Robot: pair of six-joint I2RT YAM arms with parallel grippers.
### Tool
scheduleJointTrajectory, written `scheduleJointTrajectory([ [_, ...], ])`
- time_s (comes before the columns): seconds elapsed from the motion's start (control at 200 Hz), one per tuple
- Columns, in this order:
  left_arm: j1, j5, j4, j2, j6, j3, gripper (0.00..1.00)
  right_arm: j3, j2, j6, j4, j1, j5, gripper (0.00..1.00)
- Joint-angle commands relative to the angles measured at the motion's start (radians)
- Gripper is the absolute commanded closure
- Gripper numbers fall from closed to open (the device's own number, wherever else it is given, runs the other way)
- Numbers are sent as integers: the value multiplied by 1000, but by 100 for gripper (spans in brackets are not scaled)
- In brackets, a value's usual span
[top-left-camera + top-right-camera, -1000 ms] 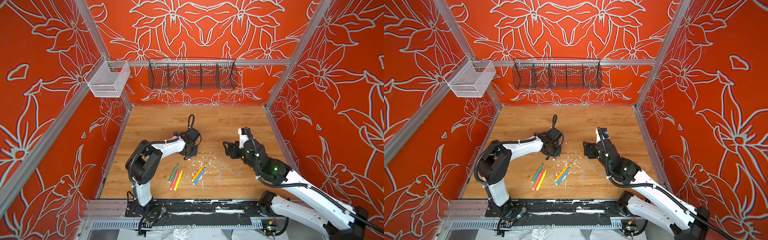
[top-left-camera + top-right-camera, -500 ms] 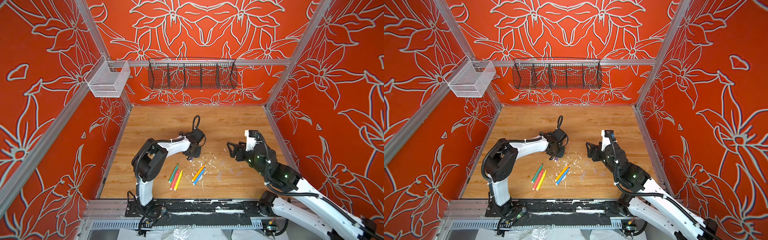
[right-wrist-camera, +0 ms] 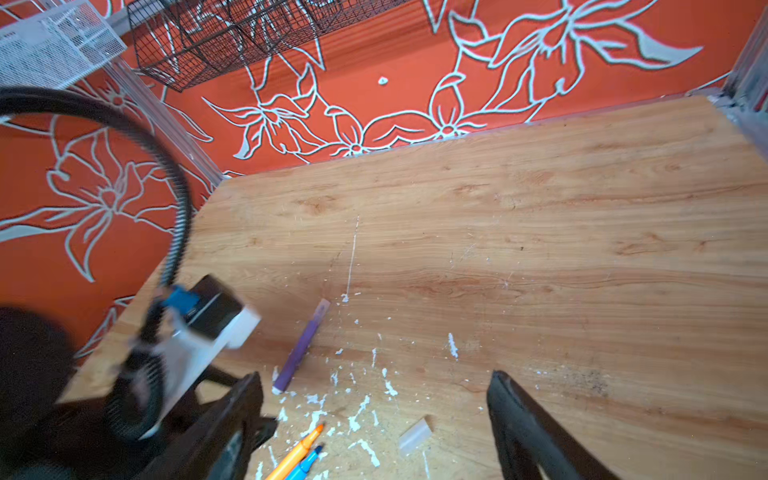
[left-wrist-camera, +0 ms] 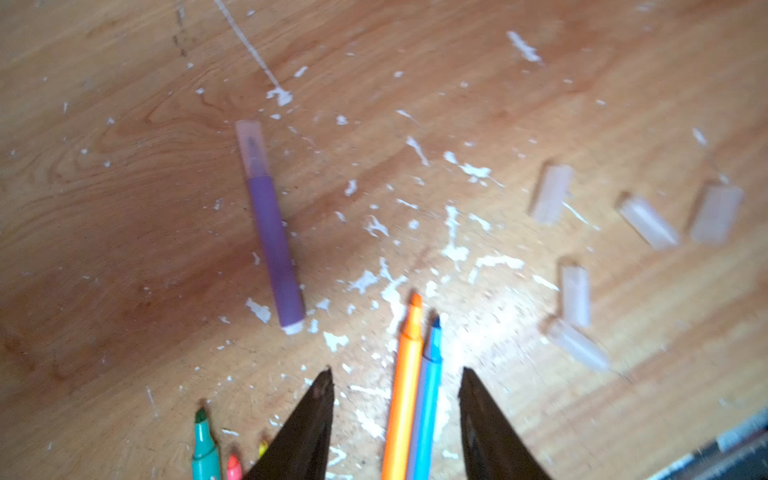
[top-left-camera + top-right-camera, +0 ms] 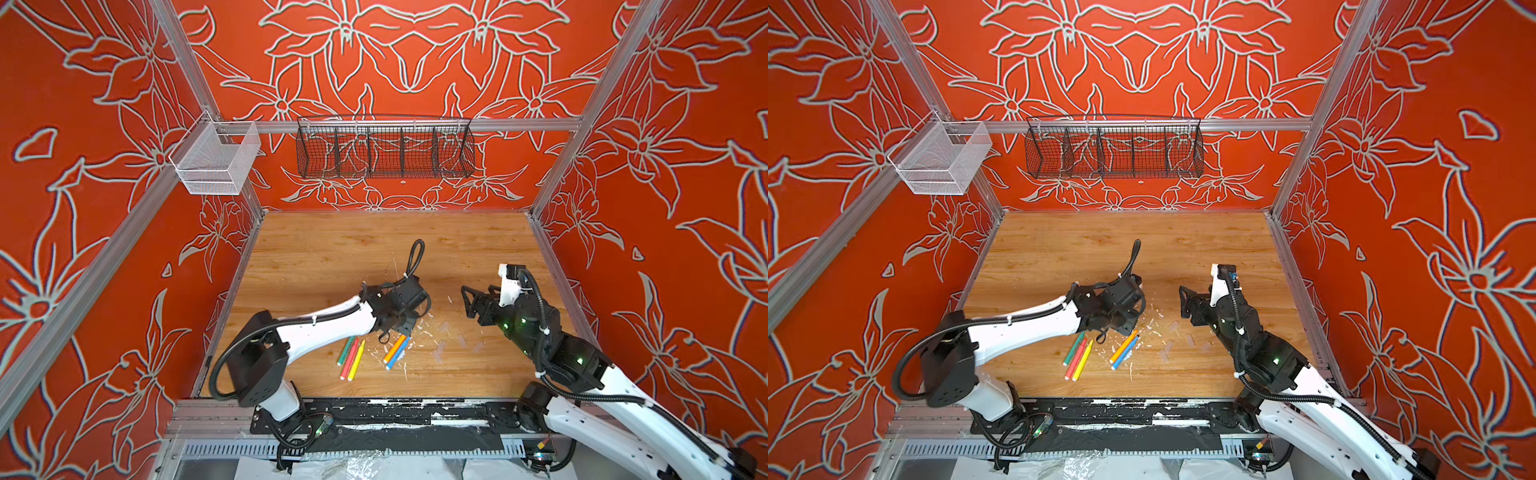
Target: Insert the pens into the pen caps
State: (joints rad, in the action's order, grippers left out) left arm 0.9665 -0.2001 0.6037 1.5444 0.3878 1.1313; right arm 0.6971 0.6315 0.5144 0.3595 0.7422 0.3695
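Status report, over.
Both open, empty: left gripper, right gripper. One capped: purple pen, on table. Five pens bare, five caps loose. Nothing in the way.

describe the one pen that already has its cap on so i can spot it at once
On the wooden table, in its paint-flecked patch, the purple pen lies by itself, apart from the orange pen and blue pen lying side by side. It alone wears a clear cap over its tip; the other pens' tips are bare.

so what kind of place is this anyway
Likely a robot test cell: a left arm and right arm mounted at a wooden tabletop, boxed in by aluminium framing and orange flower-print walls.
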Motion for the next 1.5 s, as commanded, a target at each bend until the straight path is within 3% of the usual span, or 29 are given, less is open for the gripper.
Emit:
scheduleJointTrajectory([
  [0.0,67,-41,44,-27,41,-78,56,-46,-3,-58,-22,-15,148,9],
  [0.155,130,-22,5,-14,90,-144,58,-108,15,-80,-70,-55,258,7],
  [0.285,138,-27,-3,47,106,-148,62,-146,18,-84,-98,-98,280,7],
  [0.56,143,-43,-1,158,149,-142,68,-205,-2,-74,-137,-211,206,6],
  [0.826,143,-27,-31,172,162,-161,69,-205,-5,-62,-134,-248,155,6],
  [0.931,143,-61,-8,160,175,-157,56,-201,-9,-59,-129,-252,139,6],
  [1.041,143,-72,7,136,170,-144,53,-200,-13,-55,-127,-254,125,6],
  [1.271,198,-86,49,110,180,-108,66,-198,-18,-51,-122,-260,115,6],
  [1.496,212,-92,52,91,217,-134,67,-193,-4,-44,-128,-263,88,6],
])
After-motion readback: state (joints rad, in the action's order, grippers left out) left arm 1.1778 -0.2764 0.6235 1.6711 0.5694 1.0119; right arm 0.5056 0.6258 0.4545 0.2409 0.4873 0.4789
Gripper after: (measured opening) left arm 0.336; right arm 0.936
